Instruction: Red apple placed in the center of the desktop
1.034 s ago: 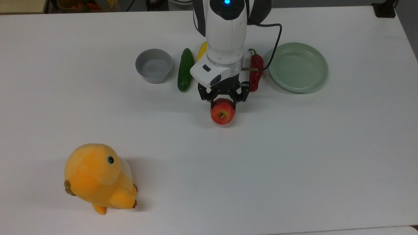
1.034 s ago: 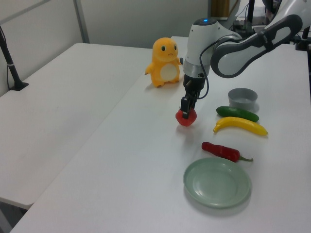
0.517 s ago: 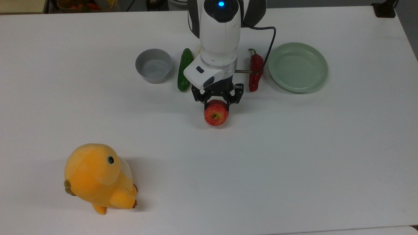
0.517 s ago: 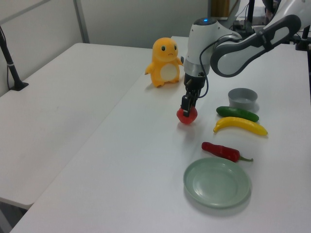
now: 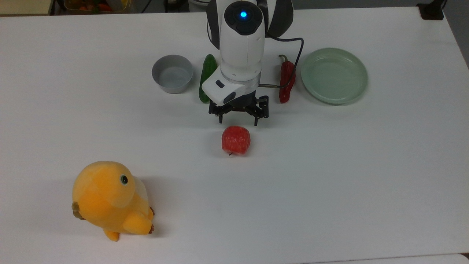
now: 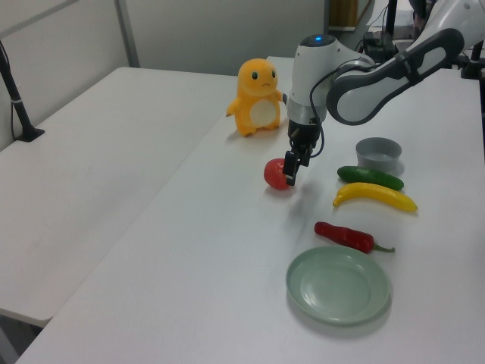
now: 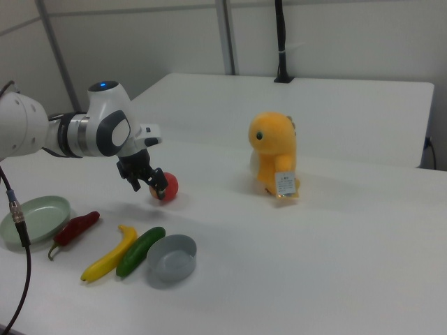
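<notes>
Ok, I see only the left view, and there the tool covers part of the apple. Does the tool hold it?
Observer: No. In the top view the tool is open, and the apple lies on the desktop, apart from it.
Operator: Does the apple stand upright?
Observer: No. In the top view it lies on its side, and the stem points to the top view's bottom.

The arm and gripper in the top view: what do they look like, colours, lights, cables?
A glossy white arm with rounded segments and dark grey joint covers, a blue light glowing on a black round cap. A dark cable loops from its side. The gripper is black, with slim black fingers under a white wrist block.
</notes>
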`<state>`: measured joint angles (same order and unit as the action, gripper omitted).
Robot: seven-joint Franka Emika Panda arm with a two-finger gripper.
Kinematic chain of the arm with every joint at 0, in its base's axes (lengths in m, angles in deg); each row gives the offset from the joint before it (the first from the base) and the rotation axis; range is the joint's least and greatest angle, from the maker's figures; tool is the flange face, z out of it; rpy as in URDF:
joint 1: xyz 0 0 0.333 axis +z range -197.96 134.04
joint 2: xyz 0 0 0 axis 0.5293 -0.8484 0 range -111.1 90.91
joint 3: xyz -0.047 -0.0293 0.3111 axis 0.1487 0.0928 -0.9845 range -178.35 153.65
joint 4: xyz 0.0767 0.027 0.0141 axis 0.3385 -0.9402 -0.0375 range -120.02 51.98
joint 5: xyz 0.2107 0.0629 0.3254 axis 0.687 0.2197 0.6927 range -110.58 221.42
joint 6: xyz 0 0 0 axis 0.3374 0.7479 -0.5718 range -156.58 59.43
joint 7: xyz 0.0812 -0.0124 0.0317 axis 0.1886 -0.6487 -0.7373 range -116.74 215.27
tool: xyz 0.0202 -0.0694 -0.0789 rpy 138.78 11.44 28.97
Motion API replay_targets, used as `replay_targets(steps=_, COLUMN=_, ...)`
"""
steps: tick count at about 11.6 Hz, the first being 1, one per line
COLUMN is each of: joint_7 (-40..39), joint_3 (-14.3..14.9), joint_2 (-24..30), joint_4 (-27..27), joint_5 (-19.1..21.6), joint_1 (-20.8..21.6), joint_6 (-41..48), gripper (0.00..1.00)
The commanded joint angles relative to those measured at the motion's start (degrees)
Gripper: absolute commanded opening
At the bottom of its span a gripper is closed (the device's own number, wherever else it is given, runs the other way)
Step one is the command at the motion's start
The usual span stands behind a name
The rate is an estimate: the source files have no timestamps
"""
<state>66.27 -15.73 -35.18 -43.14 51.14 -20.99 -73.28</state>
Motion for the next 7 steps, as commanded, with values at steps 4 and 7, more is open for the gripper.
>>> replay_targets(steps=4, joint_7=1.02, joint_3=-0.05, joint_2=3.45, joint_4=1.38, joint_5=-0.9, joint_1=0.01, joint_6=7.4, gripper=1.0)
replay_targets(steps=7, joint_7=1.28, joint_3=-0.14, joint_2=9.77, joint_4=2.18, joint_5=-0.46, joint_1=0.1, joint_6=19.26, gripper=1.0)
